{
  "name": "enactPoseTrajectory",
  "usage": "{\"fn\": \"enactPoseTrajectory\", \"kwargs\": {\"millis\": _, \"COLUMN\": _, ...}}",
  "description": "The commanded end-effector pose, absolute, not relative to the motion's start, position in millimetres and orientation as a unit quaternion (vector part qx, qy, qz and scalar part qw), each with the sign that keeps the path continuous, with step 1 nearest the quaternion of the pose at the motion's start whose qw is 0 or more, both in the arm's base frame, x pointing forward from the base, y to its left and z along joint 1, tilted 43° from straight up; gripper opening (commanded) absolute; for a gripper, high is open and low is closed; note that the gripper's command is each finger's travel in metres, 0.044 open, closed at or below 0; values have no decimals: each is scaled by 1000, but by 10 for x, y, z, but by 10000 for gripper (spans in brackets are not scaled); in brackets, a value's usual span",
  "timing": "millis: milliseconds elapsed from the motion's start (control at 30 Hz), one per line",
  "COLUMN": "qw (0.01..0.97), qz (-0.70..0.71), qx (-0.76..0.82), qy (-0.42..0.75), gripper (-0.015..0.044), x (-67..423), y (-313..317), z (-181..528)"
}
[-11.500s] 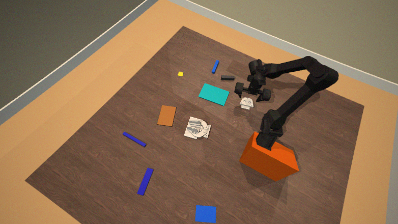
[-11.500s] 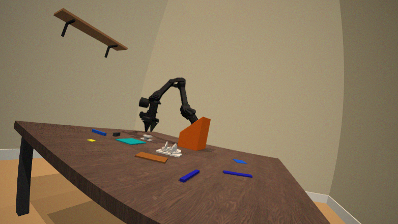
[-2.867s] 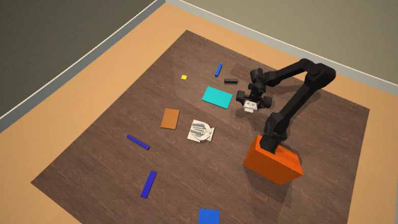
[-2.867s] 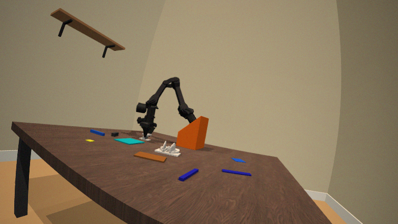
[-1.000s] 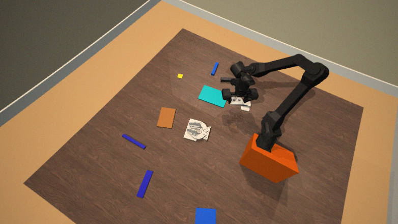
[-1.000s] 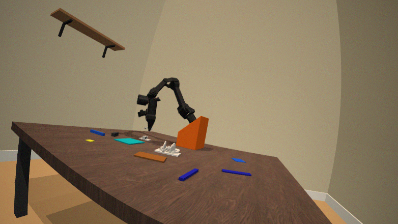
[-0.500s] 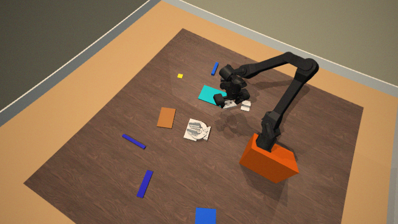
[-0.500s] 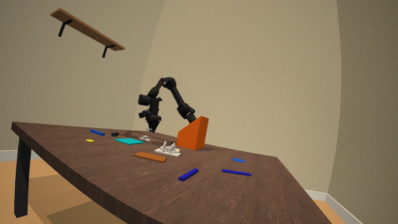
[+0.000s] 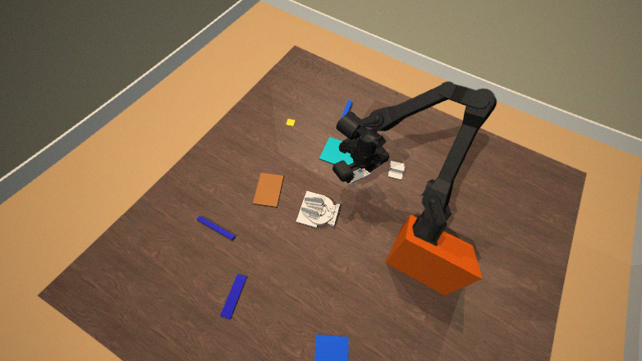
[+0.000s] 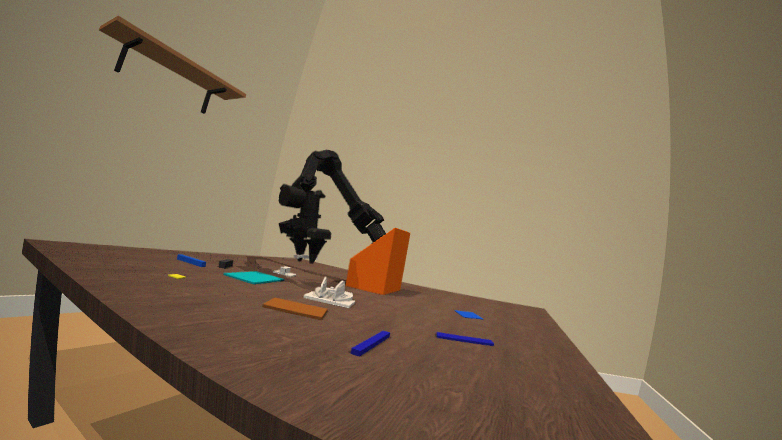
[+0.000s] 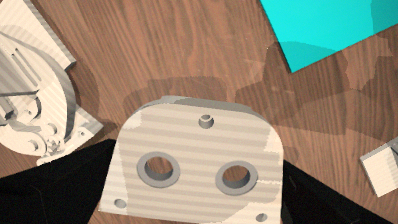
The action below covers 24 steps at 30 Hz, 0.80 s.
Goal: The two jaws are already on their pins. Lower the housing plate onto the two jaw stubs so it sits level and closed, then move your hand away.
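- The housing plate is between the end effector's fingers, above the bench, apart from the jaw assembly.
- In the top view, the assembly lies on the bench, left of the arm's mount.
- There, a slab lies left of the assembly.
- A stepped piece lies right of the end effector.
- A panel lies between slab and stepped piece.
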<state>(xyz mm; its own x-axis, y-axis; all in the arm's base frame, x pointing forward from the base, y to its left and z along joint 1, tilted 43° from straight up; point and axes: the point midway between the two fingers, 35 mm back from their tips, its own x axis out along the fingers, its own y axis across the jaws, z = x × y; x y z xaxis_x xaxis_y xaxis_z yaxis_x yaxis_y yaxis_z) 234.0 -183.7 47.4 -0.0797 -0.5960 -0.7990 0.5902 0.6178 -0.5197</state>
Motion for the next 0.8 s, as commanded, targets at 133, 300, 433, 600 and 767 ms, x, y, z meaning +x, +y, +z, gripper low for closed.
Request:
{"fn": "enactPoseTrajectory", "kwargs": {"millis": 133, "qw": 674, "qz": -396, "qx": -56, "qy": 622, "gripper": 351, "x": 2496, "y": -1647, "z": 296}}
{"fn": "enactPoseTrajectory", "kwargs": {"millis": 300, "qw": 670, "qz": -372, "qx": -86, "qy": 637, "gripper": 351, "x": 2561, "y": -1528, "z": 195}}
{"fn": "enactPoseTrajectory", "kwargs": {"millis": 433, "qw": 665, "qz": -354, "qx": -110, "qy": 648, "gripper": 351, "x": 2606, "y": -1430, "z": 113}}
{"fn": "enactPoseTrajectory", "kwargs": {"millis": 600, "qw": 659, "qz": -330, "qx": -140, "qy": 661, "gripper": 351, "x": 2654, "y": -1306, "z": 11}}
{"fn": "enactPoseTrajectory", "kwargs": {"millis": 767, "qw": 652, "qz": -306, "qx": -172, "qy": 672, "gripper": 351, "x": 2693, "y": -1176, "z": -94}}
